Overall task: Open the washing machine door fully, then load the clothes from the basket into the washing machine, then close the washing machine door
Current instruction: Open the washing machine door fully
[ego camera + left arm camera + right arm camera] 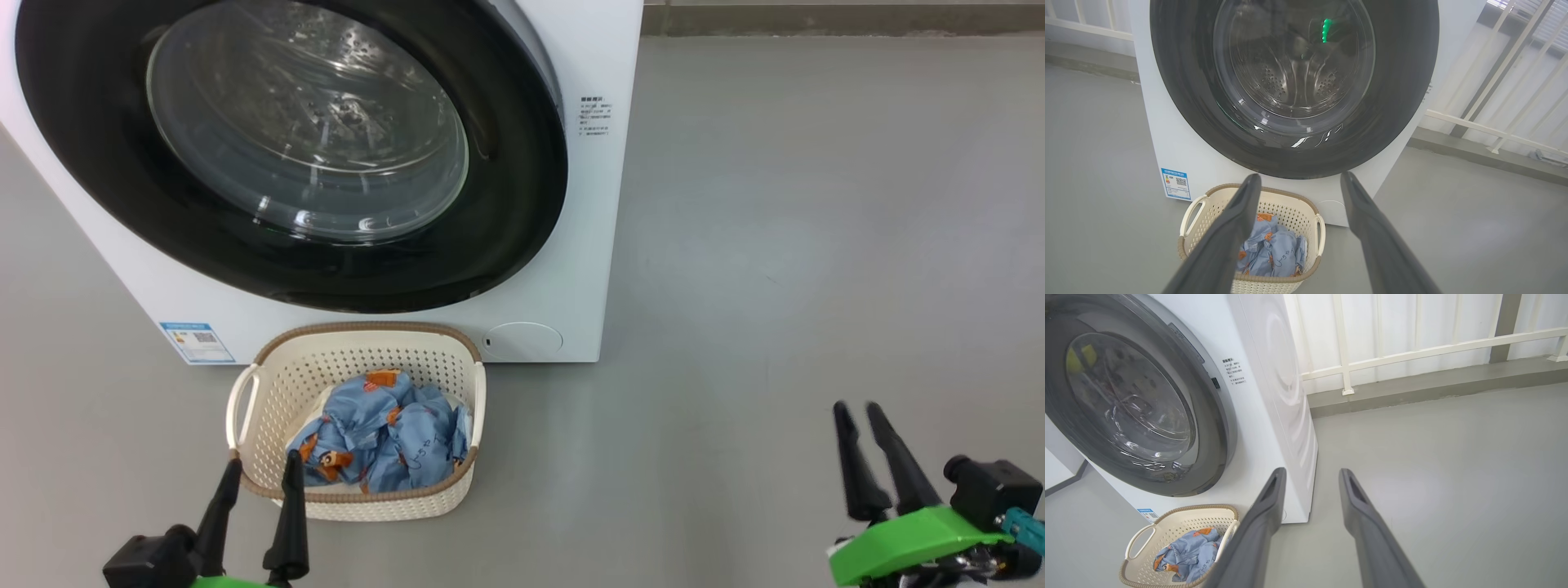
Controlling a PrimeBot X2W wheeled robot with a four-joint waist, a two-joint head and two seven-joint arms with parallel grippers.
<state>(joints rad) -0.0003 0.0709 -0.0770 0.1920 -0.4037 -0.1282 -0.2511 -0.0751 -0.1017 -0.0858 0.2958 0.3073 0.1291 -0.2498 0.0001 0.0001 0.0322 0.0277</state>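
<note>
The washing machine (600, 204) stands ahead with its door (506, 212) shut flat against the front; the steel drum shows through the glass. On the floor just before it sits the basket (359, 333), with the blue printed clothes (384, 433) heaped inside. My left gripper (264, 459) hovers at the basket's near left corner, open and empty; its wrist view looks past its own fingertips (1300, 176) over the clothes (1274, 253) to the door (1404, 81). My right gripper (856, 406) is over bare floor well to the right, open with nothing in it.
A blue label (196, 341) marks the machine's lower left front. Grey floor (775, 245) spreads to the right of the machine. A low kerb (1412, 388) and a white railing (1412, 347) run behind it.
</note>
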